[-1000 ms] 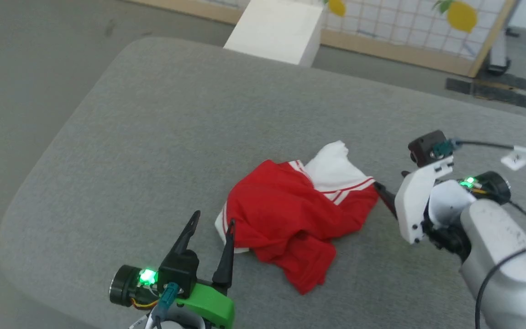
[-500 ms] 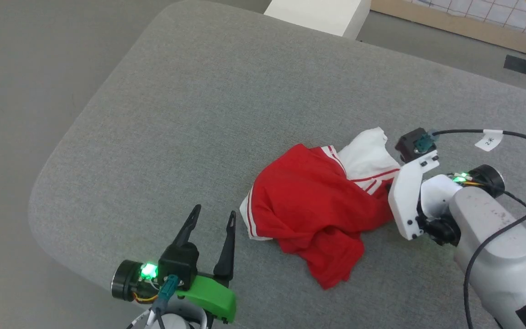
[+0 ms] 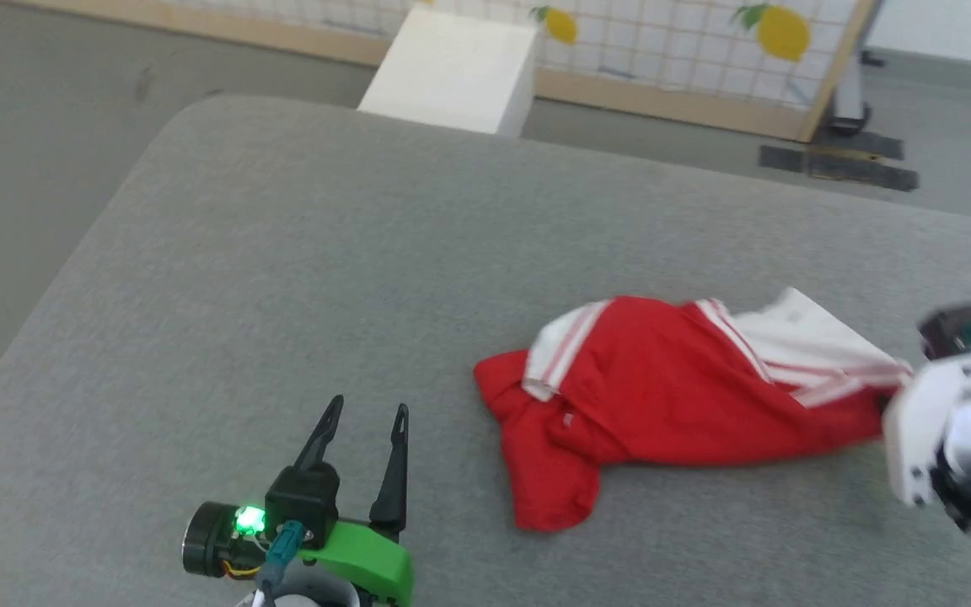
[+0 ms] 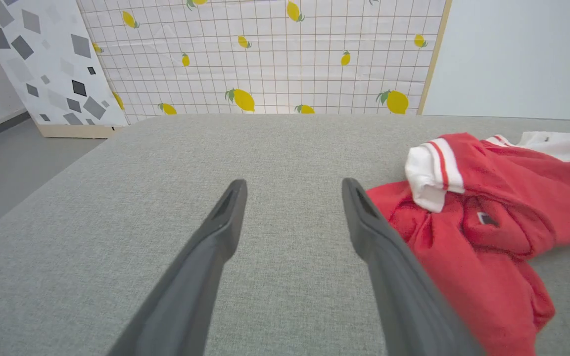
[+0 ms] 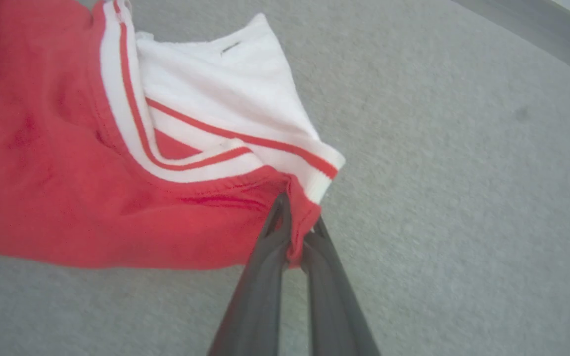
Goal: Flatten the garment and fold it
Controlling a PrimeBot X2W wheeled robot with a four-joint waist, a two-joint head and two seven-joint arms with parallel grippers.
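At the lower left of the head view, the left pincer (image 3: pixel 367 406) hovers over the grey fabric-covered surface (image 3: pixel 283 253), its two dark fingers spread wide with nothing between them. In the left wrist view the same pincer (image 4: pixel 293 183) frames bare grey cloth. The garment (image 4: pixel 488 232) lies just beside its right-hand finger, and whether the two touch cannot be told.

Right of centre on the surface, the garment (image 3: pixel 679 396) lies crumpled in a long, low shape running left to right. Its left end is a bunched red fold hanging toward the near edge, with one white sleeve (image 3: pixel 557 354) turned over on top. A small pale mark (image 3: pixel 567 419) sits on the red just below that sleeve. The other white sleeve (image 3: pixel 806 337), trimmed with thin red stripes, lies at the far right end.

At the right edge, the right arm's white wrist housing (image 3: pixel 928 430) meets that end of the garment. The right wrist view shows the right pincer (image 5: pixel 297 217) closed tight on a pinch of red fabric at the hem, directly below the striped sleeve cuff (image 5: pixel 314 173). The rest of the garment (image 5: pixel 67 173) spreads away to the upper left there.

Beyond the surface stand a white box (image 3: pixel 452 72) and a lemon-printed grid panel (image 3: pixel 662 42).
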